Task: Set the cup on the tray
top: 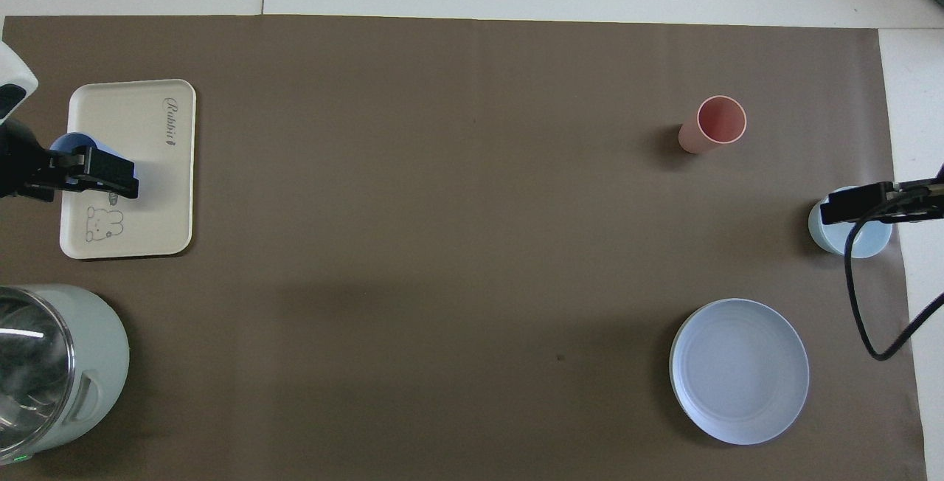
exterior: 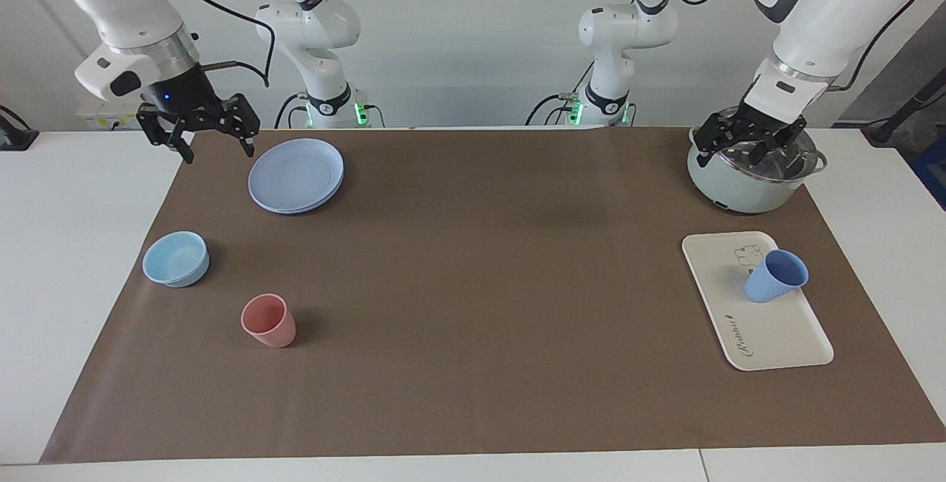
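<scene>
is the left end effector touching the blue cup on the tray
Apart. The facing view shows the left end effector raised over the tray, with bare tray around the cup.

Cursive "Rabbit" lettering on the tray (top: 147,171), beside bear drawing

We see cup (exterior: 774,276): small periwinkle-blue tapered tumbler, no handle, darker inside, tilted, mouth toward frame's right; right of centre in facing view. It rests on tray (exterior: 768,327): flat cream-white rectangle, rounded corners, bear drawing, cursive lettering; lower right of facing view, left edge of overhead view.
</scene>
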Robot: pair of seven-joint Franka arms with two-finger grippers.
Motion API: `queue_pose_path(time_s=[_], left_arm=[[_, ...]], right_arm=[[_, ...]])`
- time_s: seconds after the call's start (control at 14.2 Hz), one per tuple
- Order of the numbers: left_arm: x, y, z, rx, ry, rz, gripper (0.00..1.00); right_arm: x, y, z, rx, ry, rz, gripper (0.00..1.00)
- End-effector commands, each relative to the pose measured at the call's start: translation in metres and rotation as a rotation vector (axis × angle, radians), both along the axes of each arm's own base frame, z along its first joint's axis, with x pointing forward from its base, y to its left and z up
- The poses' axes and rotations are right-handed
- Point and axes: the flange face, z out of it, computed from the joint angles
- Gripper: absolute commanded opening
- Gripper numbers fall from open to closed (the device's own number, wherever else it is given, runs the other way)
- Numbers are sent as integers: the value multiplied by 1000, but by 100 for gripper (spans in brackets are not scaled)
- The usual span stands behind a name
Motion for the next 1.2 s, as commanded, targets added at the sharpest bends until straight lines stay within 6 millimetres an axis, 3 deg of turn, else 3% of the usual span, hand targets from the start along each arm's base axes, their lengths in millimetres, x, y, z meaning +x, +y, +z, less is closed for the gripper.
queue_pose_path(time_s=[0.0, 1.13], left_arm=[[-10, -9, 8, -9, 16, -3, 100], [-17, -5, 8, -5, 31, 0, 100]], right_arm=[[-9, -4, -4, -24, 25, -39, 100], [-15, 0, 9, -4, -2, -21, 100]])
